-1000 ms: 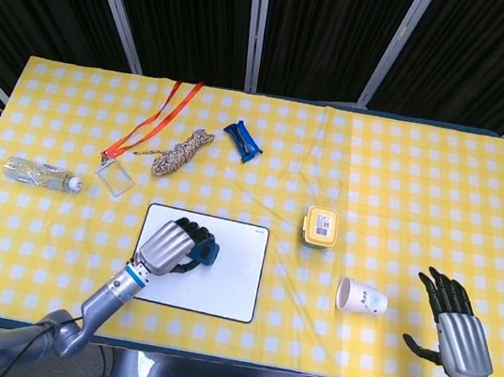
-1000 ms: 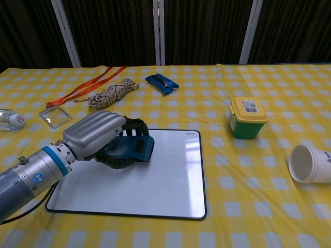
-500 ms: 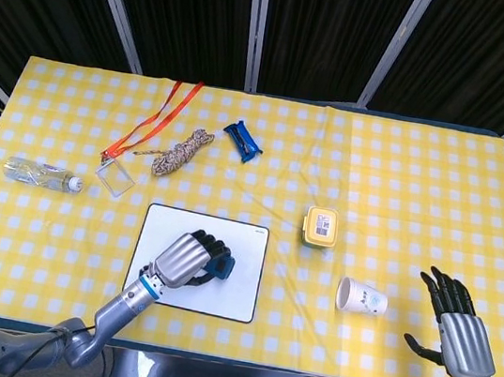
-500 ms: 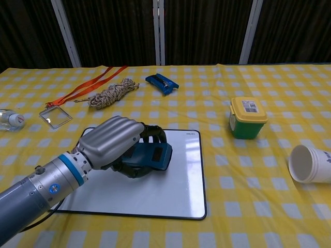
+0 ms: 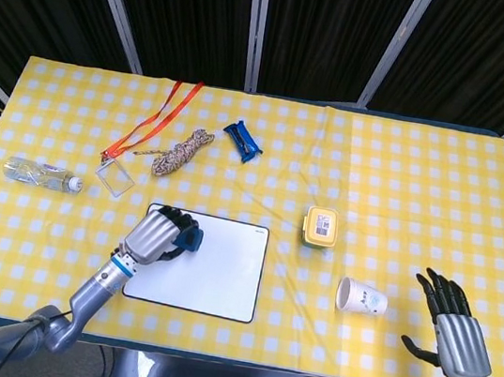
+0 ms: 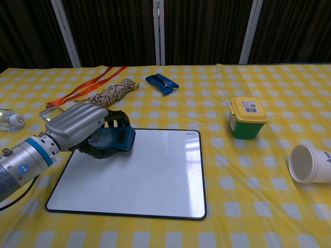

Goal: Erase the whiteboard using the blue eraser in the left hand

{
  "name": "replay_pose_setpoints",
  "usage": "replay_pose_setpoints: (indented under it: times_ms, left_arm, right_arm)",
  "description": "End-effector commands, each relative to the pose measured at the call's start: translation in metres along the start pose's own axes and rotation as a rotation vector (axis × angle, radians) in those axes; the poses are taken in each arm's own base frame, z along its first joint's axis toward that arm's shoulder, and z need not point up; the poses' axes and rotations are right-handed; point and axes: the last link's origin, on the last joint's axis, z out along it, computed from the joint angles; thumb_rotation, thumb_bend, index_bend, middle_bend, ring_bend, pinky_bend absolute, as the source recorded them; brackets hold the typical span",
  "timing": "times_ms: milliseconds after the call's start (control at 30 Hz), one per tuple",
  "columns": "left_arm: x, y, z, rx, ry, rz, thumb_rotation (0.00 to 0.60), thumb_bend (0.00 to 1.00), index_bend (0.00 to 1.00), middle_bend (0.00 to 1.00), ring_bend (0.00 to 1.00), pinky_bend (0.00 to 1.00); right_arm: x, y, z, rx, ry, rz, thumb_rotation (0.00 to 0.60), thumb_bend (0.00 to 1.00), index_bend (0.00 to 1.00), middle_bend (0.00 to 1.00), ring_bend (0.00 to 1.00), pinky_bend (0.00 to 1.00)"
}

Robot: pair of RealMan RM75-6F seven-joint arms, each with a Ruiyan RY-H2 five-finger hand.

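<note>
My left hand (image 6: pixel 77 124) gripped the blue eraser (image 6: pixel 113 139), fingers curled over its top, and pressed it on the upper left corner of the whiteboard (image 6: pixel 145 175), at left of centre in the chest view. In the head view the same hand (image 5: pixel 158 234) sat at the board's (image 5: pixel 213 259) top left edge, the eraser (image 5: pixel 190 236) showing as a small blue patch past the fingers. The board's surface looked white and unmarked, lying flat on the yellow checked cloth of the bench (image 5: pixel 406 174).

My right hand (image 5: pixel 453 325) hovered at the lower right of the head view, fingers spread and holding nothing; the chest view did not show it. A white paper cup (image 6: pixel 309 164) lay on its side at the right edge of the chest view, near that hand in the head view (image 5: pixel 362 297). A small green tub with a yellow lid (image 6: pixel 247 117) stood right of the board, apart from it.

Across the upper part of the frame lay a blue clip-like object (image 6: pixel 161 82), a coil of braided rope (image 6: pixel 111 93) and an orange lanyard (image 6: pixel 93 85) running to a clear badge holder (image 5: pixel 115 178) just above my left hand. A clear plastic bottle (image 5: pixel 40 176) lay on its side at the far left of the head view, well apart from the board.
</note>
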Motion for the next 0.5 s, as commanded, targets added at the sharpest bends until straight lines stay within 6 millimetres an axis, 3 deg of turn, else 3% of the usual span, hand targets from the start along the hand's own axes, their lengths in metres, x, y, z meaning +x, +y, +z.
replay_pose_setpoints:
  times_ms: [33,200,500]
  left_arm:
    - [0.02,-0.023,-0.007,0.054,0.063,0.001,0.6,0.64,0.77,0.58,0.55,0.52]
    - [0.053,-0.054,-0.038,0.121,0.104,0.011,0.6,0.64,0.77,0.58,0.55,0.51]
    - [0.068,-0.076,-0.096,0.227,0.051,0.037,0.6,0.64,0.74,0.56,0.55,0.49]
  right_arm:
    - [0.0,-0.001,-0.001,0.003,0.0,-0.002,0.6,0.07,0.01,0.0,0.0,0.0]
    - [0.001,-0.004,-0.003,0.014,0.001,-0.005,0.6,0.07,0.01,0.0,0.0,0.0]
    - [0.0,-0.007,-0.005,0.023,0.0,-0.013,0.6,0.07,0.01,0.0,0.0,0.0]
